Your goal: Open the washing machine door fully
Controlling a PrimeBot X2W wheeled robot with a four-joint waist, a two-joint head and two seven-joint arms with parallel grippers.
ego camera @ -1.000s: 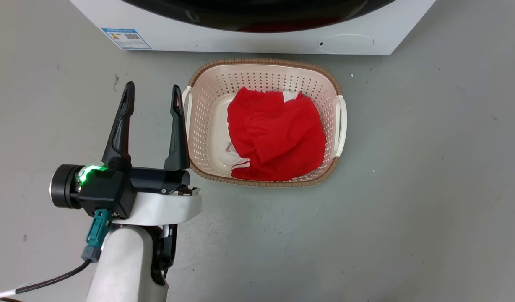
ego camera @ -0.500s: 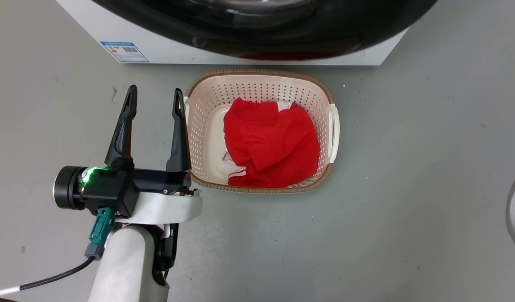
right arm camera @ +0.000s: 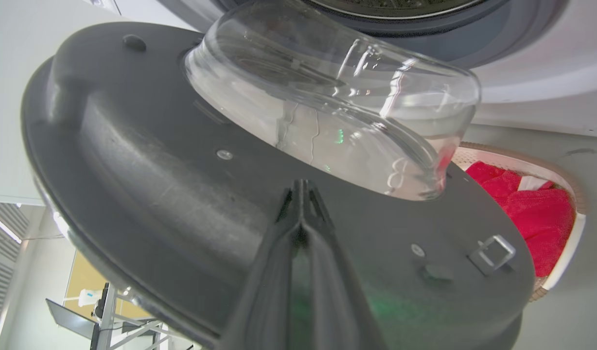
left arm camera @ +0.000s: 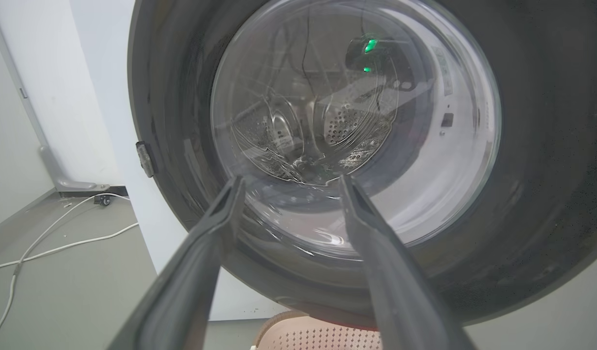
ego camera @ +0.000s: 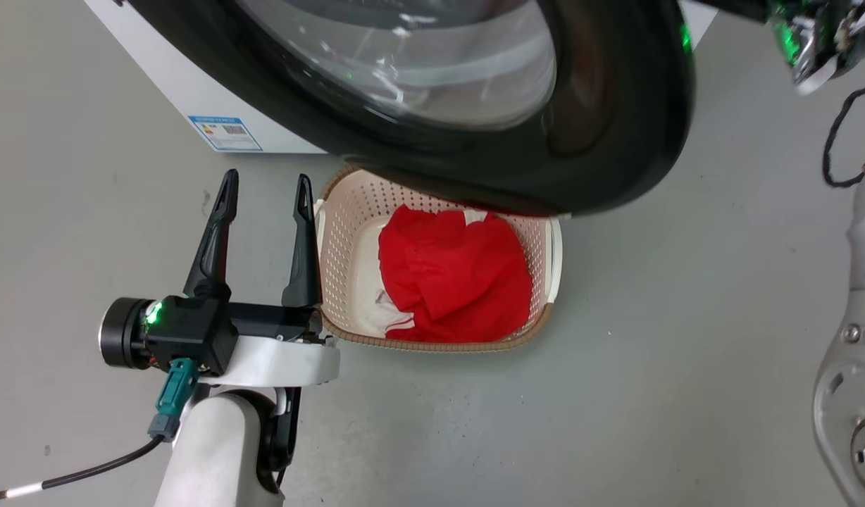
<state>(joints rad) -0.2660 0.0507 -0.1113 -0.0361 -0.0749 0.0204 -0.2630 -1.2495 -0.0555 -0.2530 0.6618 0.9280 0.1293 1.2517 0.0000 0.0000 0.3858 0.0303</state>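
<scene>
The washing machine door (ego camera: 615,141) occupies the 12 o'clock area of the head view. It stands swung out from the front of the washing machine (ego camera: 200,98), and its lower rim overhangs the far edge of the laundry basket (ego camera: 432,345). The machine's white body and its blue sticker (ego camera: 226,132) are visible at 10 o'clock. The basket sits on the grey floor (ego camera: 686,352) at the centre of the view and holds a red garment (ego camera: 453,274). The left claw (ego camera: 267,179) is at 8 o'clock, just beside the basket's left rim, fingers apart and holding nothing. In the left wrist view, the left claw (left arm camera: 289,180) points at the outer face of the door (left arm camera: 546,194), clear of it, and the perforated drum shows through the glass. A white cable (left arm camera: 60,243) lies on the floor at 8 o'clock. In the right wrist view, the right claw (right arm camera: 301,187) has its fingers together with nothing between them, and the tips are at the dark inner face of the door (right arm camera: 157,170), directly below the glass bowl (right arm camera: 327,121). Contact between tips and door cannot be confirmed. A metal latch loop (right arm camera: 493,248) sits on the inner face at 4 o'clock. The basket (right arm camera: 566,243) and garment (right arm camera: 522,209) appear at 3 o'clock.
</scene>
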